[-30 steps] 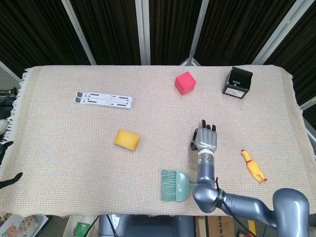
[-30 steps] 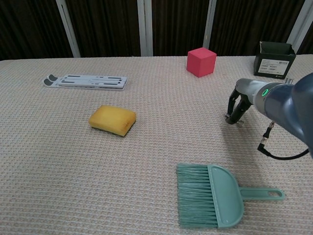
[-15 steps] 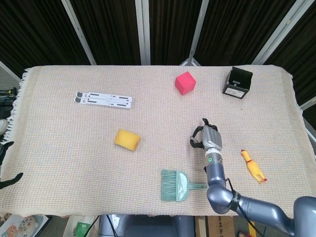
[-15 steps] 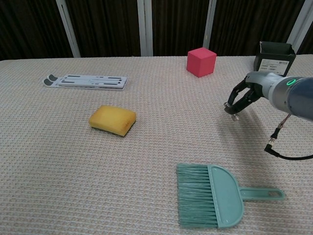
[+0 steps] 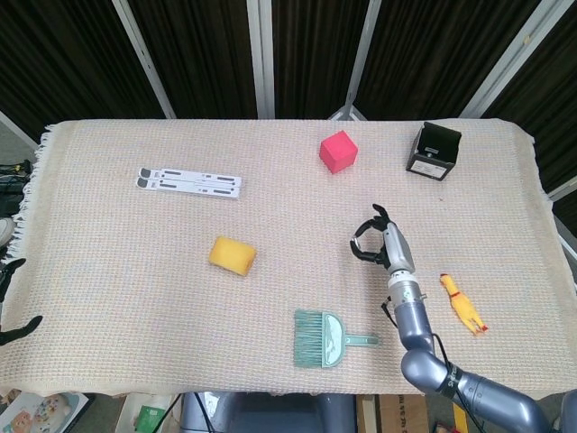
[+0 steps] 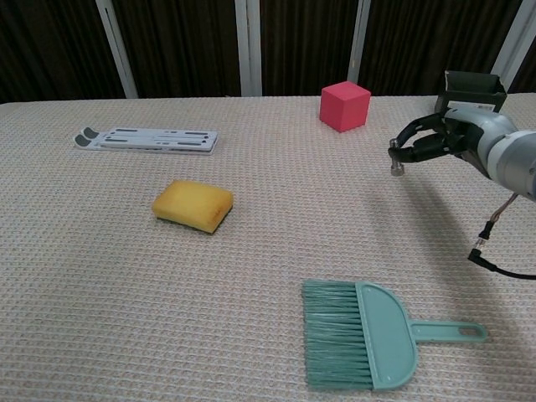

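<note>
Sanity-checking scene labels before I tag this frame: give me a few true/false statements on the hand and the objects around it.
1. The right hand holds the brush. False: it holds nothing and hangs above the cloth, apart from the brush.
2. The sponge lies left of the brush in the head view. True.
3. The red cube sits on top of the black box. False: both stand apart on the cloth, the cube to the left of the box.
4. A rubber chicken lies to the right of the right hand in the head view. True.
5. The brush's bristles point toward the chicken. False: they point left, away from it; the handle points right.
</note>
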Available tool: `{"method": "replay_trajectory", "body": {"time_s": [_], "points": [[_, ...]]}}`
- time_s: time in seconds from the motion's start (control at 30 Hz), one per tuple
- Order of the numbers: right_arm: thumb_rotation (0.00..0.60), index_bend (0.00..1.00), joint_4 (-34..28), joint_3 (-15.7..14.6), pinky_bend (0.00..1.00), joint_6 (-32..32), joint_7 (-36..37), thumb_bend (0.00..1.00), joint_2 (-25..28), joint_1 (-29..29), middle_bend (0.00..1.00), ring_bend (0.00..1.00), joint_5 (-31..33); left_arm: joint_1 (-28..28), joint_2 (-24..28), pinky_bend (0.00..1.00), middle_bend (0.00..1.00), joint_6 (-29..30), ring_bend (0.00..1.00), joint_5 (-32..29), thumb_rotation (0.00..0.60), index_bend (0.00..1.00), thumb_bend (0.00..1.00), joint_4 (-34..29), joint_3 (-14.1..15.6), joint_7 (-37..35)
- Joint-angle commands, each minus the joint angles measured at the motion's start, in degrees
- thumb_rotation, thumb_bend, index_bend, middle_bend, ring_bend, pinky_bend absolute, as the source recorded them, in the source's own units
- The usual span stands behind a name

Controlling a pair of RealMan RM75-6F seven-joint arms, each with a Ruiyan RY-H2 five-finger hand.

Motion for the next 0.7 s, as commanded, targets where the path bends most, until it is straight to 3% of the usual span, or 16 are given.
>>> {"method": "replay_trajectory", "body": {"time_s": [0.03,0.33,0.7], "points": [[0.6,0.68,6.2,-2.5,0.0,-0.2,9.2,0.43,-2.3,-3.0,0.1,0.14,-10.4,0.0,0.0,0.0,0.0,-0.1,0.0,0.0,0.6,0.17,0.24,0.0,0.0,0.1],[0.6,0.68,14.2,-7.0,0.0,1.5,14.4,0.44,-4.8,-2.9,0.1,0.14,-18.7,-0.1,-0.2,0.0,0.0,-0.1,0.0,-0.1,0.6,0.17,0.24,-0.1,0.0,0.5],[0.6,0.68,18.4,-8.9,0.0,2.1,17.0,0.43,-6.9,-2.5,0.1,0.12,-21.0,0.0,-0.2,0.0,0.0,0.0,0.0,0.0,0.6,0.17,0.24,-0.2,0.0,0.6]]}}
